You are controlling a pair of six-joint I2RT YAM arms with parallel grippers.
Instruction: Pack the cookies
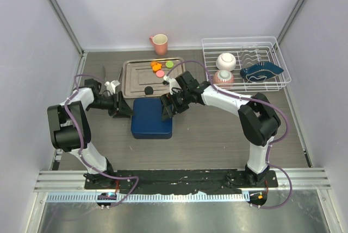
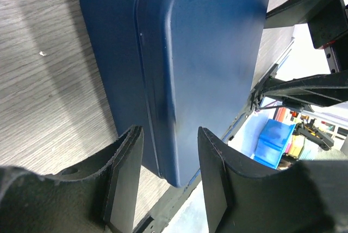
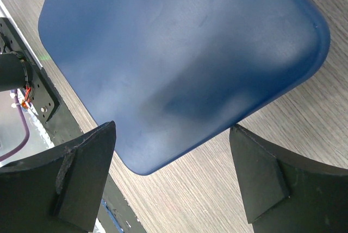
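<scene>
Centrally in the overhead view, a closed dark blue box (image 1: 151, 118) lies on the grey tabletop (image 1: 212, 135), with an arm at each side. The left pincer (image 2: 169, 135) is partly open, with the box's rounded corner lined up in its gap; no contact shows. The right pincer (image 3: 171, 130) is spread wide over the lid and holds nothing.

The cookies (image 1: 157, 67) sit just above the box in the frame, on a metal tray (image 1: 129, 83). A few orange ones cluster with a pink and a green one near its far edge, and a black one lies alone nearer the box.

You can expect the cookies to be light, thin and stiff. Because they lie flat on smooth metal, they will likely slide rather than lift. Pinch each one across its rim with a narrow opening, coming straight down.

The box lid looks smooth and glossy, so it is probably slippery. Take it by the lip along its edge, not by the flat top.
</scene>
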